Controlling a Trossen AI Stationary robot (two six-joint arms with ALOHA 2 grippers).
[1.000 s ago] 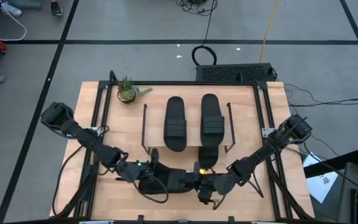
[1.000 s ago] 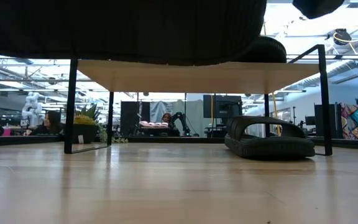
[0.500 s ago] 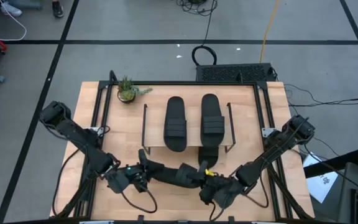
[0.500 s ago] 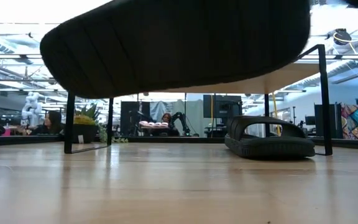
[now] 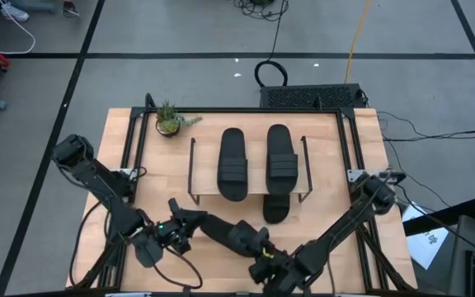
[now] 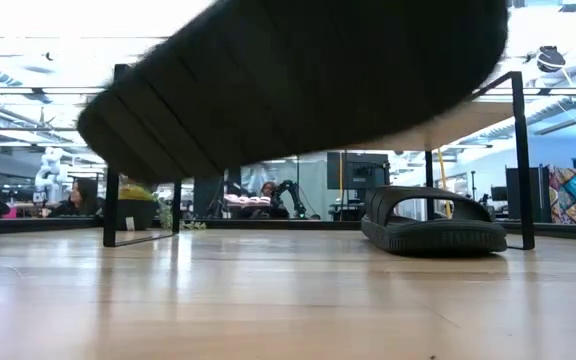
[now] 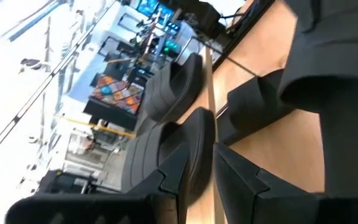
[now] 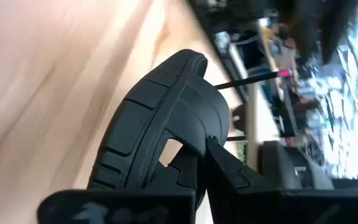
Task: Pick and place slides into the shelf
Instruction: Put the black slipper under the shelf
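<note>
A grey floor (image 5: 39,91) crossed by black lines is surrounding the light wooden worktop (image 5: 159,177), which is filling the middle of the high view. In the low view, people are sitting at desks in the workshop (image 6: 268,190) behind. The shelf (image 5: 209,191) is standing at the upper centre of the worktop, carrying two slides (image 5: 232,162) side by side; a third slide (image 6: 433,222) is lying under its right end. A fourth slide (image 5: 225,233) is hanging near the lower centre, lifted off the worktop. The left gripper (image 5: 181,224) has its fingers parted near one end, the right gripper (image 5: 264,246) its fingers clamped on the other. A small potted plant (image 5: 168,120) is sitting at the upper left.
</note>
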